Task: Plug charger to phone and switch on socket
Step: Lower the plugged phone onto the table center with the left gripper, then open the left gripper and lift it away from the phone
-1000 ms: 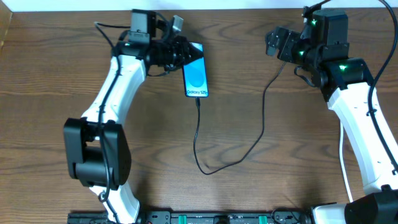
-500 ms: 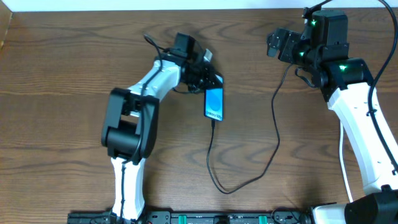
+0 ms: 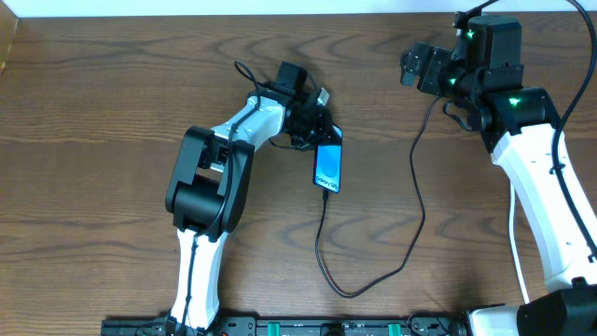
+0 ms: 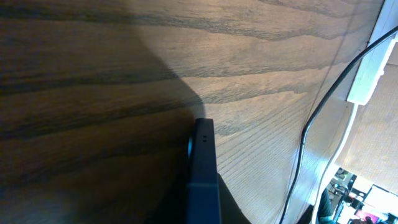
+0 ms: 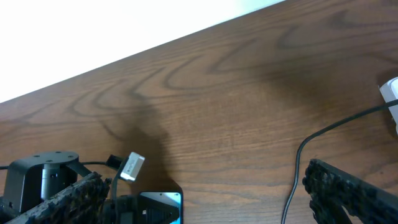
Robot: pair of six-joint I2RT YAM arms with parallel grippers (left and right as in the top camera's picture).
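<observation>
The phone (image 3: 327, 166) has its blue screen up, and its top end sits in my left gripper (image 3: 312, 126), which is shut on it. The left wrist view shows the phone edge-on (image 4: 202, 168). The charger's black cable (image 3: 417, 215) is plugged into the phone's near end, loops toward the front and rises to the right arm. Its adapter is hidden. The socket shows only as a white piece in the left wrist view (image 4: 367, 74) and at the right wrist view's edge (image 5: 390, 93). My right gripper (image 3: 417, 65) is open and empty, with the cable (image 5: 298, 162) beside its right finger.
The brown wooden table (image 3: 112, 140) fills the views, with a white wall along its far edge. A silver connector (image 5: 130, 167) on the left wrist shows in the right wrist view beside the phone (image 5: 163, 204).
My left gripper has carried the phone down toward the table, to the front and a little to the right. The plugged cable followed, its loop shifting right. The right arm has not moved.
</observation>
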